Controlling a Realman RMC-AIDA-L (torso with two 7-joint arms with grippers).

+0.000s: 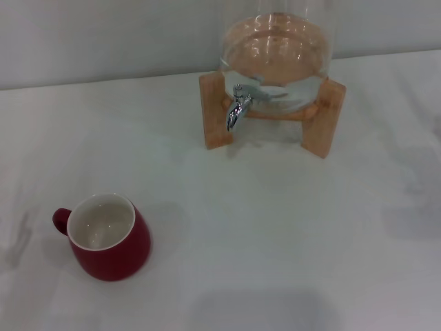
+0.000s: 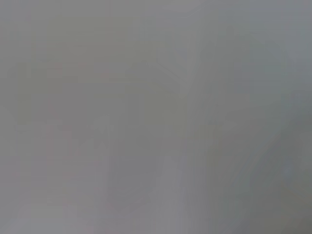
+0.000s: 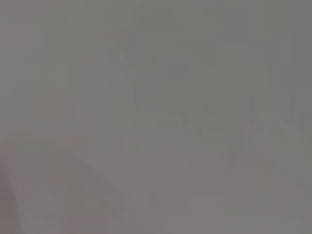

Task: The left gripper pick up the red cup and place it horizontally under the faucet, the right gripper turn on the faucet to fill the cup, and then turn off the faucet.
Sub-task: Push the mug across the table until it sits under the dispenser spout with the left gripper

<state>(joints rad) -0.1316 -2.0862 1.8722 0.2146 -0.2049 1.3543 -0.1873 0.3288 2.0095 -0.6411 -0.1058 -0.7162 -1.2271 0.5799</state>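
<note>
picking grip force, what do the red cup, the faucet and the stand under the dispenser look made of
Red cup: likely glazed ceramic, with a glossy red outside and a cream inside. Faucet: shiny chrome-look metal with bright reflections. Stand: light, matte, unpainted-looking wood.

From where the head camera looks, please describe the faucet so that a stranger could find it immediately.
Start at the clear glass dispenser at the back of the white table, resting in a wooden stand. Between the stand's two front legs, low on the glass, sits the faucet. It is the only shiny chrome piece there, a small spigot with its spout turned down, far from the red cup.
</note>
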